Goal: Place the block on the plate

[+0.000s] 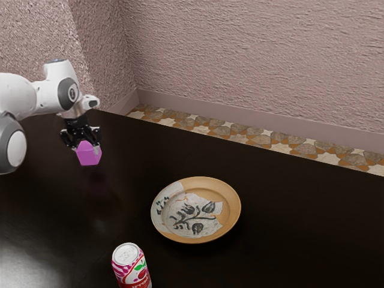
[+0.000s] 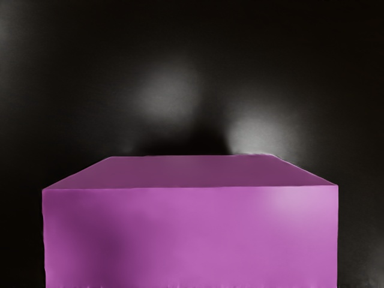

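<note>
Table [image 1: 300,204] glossy (faint reflections); block [image 1: 88,156] smooth, soft sheen; can lid [image 1: 126,254] metal; wall [image 1: 258,60] rough.

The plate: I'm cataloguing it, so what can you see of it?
The plate is round and shallow, tan-orange, with dark leafy flowers on a pale patch across the middle and onto the rim toward the exterior view's left. It looks like ceramic. It lies face up and empty on the dark table, nothing else touching it.
</note>
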You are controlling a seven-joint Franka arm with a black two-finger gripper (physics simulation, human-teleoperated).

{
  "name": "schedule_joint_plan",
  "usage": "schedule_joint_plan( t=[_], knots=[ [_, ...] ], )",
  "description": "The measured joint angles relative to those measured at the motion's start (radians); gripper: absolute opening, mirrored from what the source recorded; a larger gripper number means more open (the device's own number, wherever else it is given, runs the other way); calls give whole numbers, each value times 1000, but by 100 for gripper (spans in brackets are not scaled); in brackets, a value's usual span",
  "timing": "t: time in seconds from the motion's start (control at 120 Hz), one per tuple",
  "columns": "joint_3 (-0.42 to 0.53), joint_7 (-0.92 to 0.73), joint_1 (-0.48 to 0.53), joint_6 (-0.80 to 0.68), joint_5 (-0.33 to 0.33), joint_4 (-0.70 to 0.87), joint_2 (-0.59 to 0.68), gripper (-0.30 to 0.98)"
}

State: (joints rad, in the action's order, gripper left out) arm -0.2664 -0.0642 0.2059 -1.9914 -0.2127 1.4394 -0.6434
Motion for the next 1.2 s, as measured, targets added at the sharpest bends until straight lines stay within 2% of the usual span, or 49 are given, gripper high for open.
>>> schedule_joint_plan(
  t=[0.167, 0.5, 0.925, 1.025, 1.2],
  knots=[
    [-6, 7, -67, 5, 11, 42, 64, 38],
    [-44, 38, -262, 9, 18, 109, 131, 37],
    [-77, 116, -490, 10, 29, 126, 142, 37],
    [-131, 138, -565, 10, 35, 127, 145, 37],
    [-156, 176, -648, 11, 40, 134, 148, 37]
  ],
)
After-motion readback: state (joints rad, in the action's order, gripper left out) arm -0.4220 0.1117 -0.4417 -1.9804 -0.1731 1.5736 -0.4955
